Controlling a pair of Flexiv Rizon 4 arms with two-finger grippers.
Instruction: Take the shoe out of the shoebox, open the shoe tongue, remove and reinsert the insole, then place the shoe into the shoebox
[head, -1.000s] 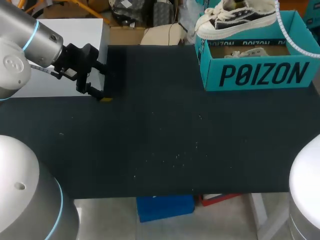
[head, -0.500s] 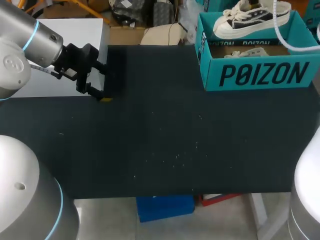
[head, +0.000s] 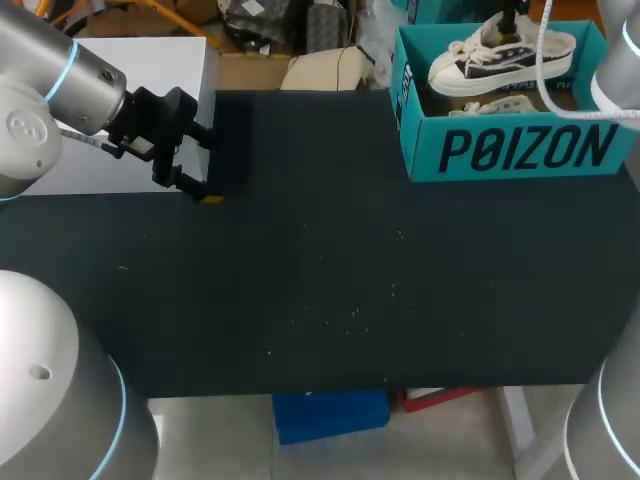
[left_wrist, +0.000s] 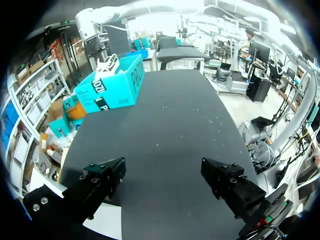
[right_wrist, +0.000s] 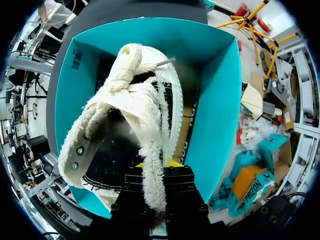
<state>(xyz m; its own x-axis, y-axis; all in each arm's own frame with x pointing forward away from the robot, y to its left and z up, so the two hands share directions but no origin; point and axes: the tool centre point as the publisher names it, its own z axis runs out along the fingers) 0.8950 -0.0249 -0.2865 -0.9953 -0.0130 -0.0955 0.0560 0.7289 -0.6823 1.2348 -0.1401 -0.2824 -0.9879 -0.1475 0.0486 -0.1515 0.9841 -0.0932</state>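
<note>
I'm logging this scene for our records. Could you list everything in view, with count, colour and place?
Low canvas sneaker with cream laces: one, black and white, in the shoebox's opening, held at its collar.
Open cardboard shoebox: one, teal with black print, at the table's far right corner.
Pale item inside the shoebox: one, cream, beside the sneaker; cannot tell what it is.
Table mat: one, black, covering the table.
Light grey block: one, at the table's far left edge.
Left gripper: one, black with yellow tips, open, by the grey block.
Right gripper: one, black with yellow tips, shut on the sneaker's fleecy collar.
</note>
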